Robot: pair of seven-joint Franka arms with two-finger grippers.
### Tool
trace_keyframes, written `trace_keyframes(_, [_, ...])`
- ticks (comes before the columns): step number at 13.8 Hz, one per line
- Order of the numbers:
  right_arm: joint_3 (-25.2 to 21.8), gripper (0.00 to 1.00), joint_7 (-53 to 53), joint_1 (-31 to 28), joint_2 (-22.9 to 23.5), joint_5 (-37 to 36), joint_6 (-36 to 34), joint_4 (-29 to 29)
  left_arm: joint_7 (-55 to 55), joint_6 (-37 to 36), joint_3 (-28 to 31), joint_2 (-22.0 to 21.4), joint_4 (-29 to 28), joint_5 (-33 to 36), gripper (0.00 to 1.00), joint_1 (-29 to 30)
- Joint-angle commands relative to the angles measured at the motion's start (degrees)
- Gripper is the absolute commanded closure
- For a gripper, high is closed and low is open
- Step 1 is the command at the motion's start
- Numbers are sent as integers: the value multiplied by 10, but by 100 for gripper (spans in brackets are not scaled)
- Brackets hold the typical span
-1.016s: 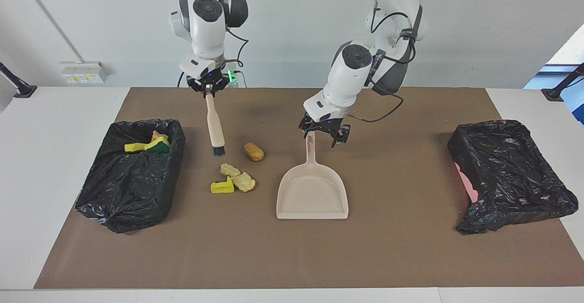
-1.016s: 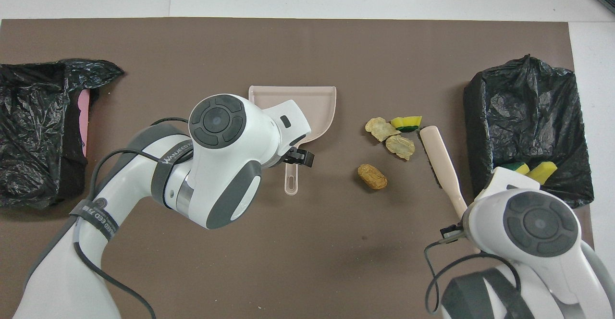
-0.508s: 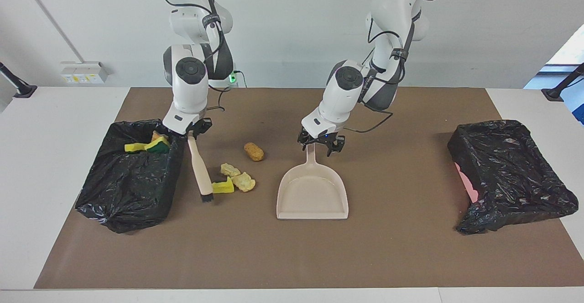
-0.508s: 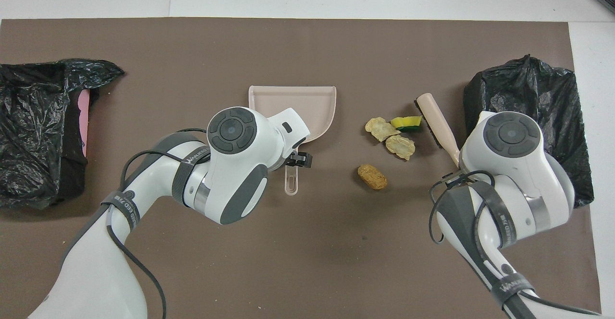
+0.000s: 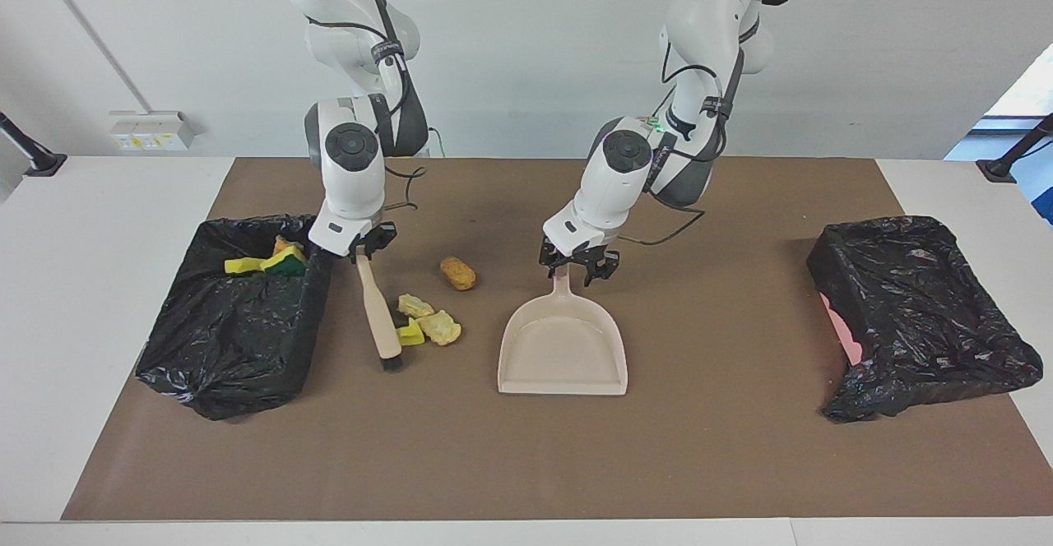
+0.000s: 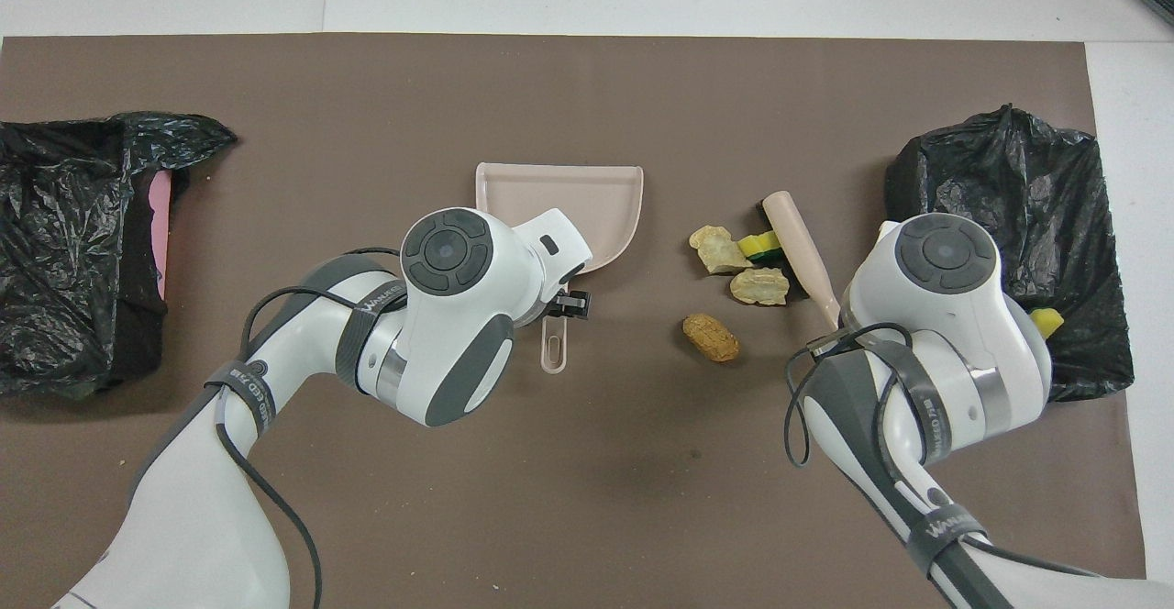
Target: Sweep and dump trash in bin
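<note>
Gripping the top of the brush handle, the right gripper [image 5: 364, 248] is closed tight on it, beside the black-lined bin [image 5: 238, 316] at the right arm's end of the table. The brush [image 5: 379, 312] slants down from the gripper, bristles on the brown mat [image 5: 526, 447] and pressed against the yellow-green sponge piece [image 5: 409, 333]. That piece sits tight against two pale beige foam chunks [image 5: 438, 328] — the three scraps make one small cluster between the brush and the dustpan [image 5: 563, 344]. An orange-brown oval lump [image 5: 457, 273] lies alone on the mat, a little nearer to the robots than the cluster and apart from it. More yellow and green sponge pieces [image 5: 267, 262] already rest in that bin, at the edge nearest the robots.

The left gripper [image 5: 573, 266] is down at the dustpan's handle, its fingers on either side of the handle near its upper part; whether they have pinched it or still stand slightly off it, I cannot tell from either view. The dustpan lies flat on the mat, its open mouth turned away from the robots, its handle pointing toward them. In the overhead view the handle's end with its hanging hole [image 6: 554, 352] shows past the gripper.

A second black-lined bin [image 5: 917, 316] sits at the left arm's end of the table, a pink edge showing under the liner — well apart from both grippers.
</note>
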Motion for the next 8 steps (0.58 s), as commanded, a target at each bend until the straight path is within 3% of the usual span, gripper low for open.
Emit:
trace_keyframes(1, [5, 100, 33, 33, -19, 56, -32, -8, -4, 17, 5, -2, -6, 12, 50, -5])
trace_keyframes(3, [5, 100, 65, 44, -22, 73, -56, -4, 15, 14, 5, -3, -2, 14, 77, 1])
trace_keyframes(6, [-1, 100, 86, 14, -51, 73, -68, 11, 91, 0, 12, -17, -1, 15, 89, 12])
trace_keyframes(8, [-1, 100, 85, -10, -69, 66, -104, 24, 122, -31, 12, -32, -1, 30, 89, 24])
